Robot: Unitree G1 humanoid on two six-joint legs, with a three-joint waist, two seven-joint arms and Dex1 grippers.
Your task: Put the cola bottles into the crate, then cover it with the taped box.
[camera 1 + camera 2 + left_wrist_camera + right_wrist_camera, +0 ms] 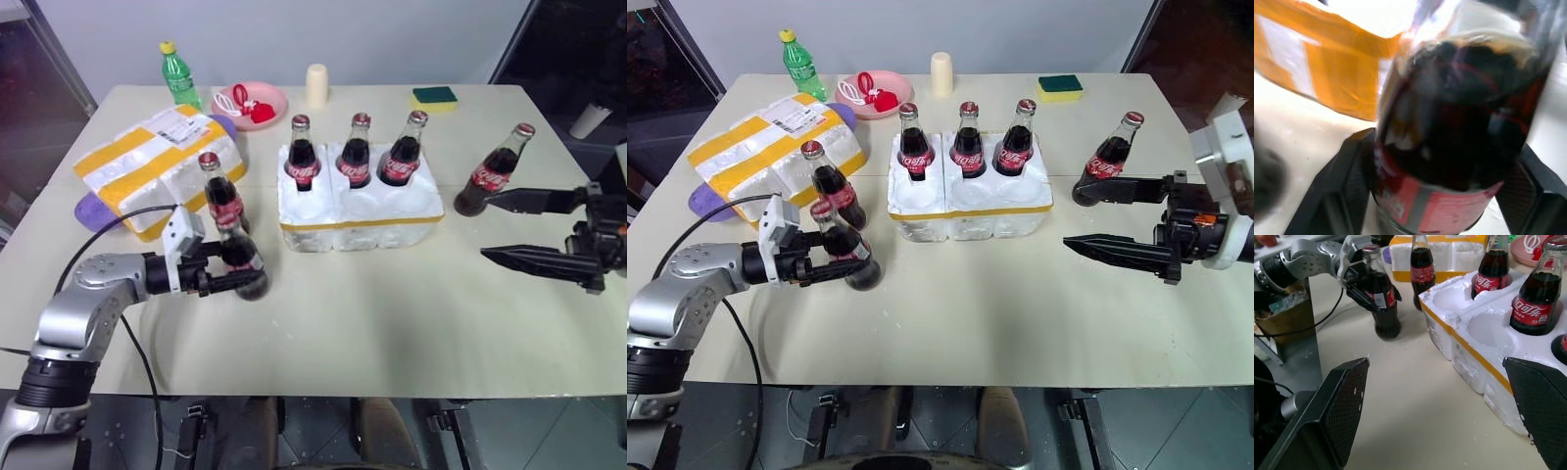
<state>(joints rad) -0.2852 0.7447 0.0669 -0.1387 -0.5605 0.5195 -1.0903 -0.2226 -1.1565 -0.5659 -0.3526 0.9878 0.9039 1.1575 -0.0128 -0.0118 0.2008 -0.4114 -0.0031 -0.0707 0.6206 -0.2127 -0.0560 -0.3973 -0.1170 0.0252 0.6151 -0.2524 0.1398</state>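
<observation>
left jaws around a bottle, three in the crate, right hand empty

taped box (157, 166) lay at the table's (392, 333) 10 o'clock, yellow bands and shipping label up, a purple thing poking out under it. green soda bottle (178, 76) stood behind it at 11, a pink dish (257, 96) with a red item just beside that.

left gripper (238, 277) was at 8 o'clock, its black fingers (1347, 186) on both sides of a cola bottle's (238, 257) lower body; bottle upright, base at the table. fingers looked against the glass but i couldn't tell whether the grip was firm. another cola bottle (219, 192) stood just behind it, right by the taped box's near corner.

crate (358, 211) sat at centre, yellow band round its side. three cola bottles (355, 152) filled the far row of wells, near row of wells empty. a cream cup (316, 84) stood at 12, a green-and-yellow sponge (434, 96) at 1.

sixth cola bottle (495, 171) stood loose at 3 o'clock, right of the crate. right gripper (495, 227) hovered beside it, jaws spread wide, holding nothing; the far fingertip sat close to that bottle's base, contact unclear.
</observation>
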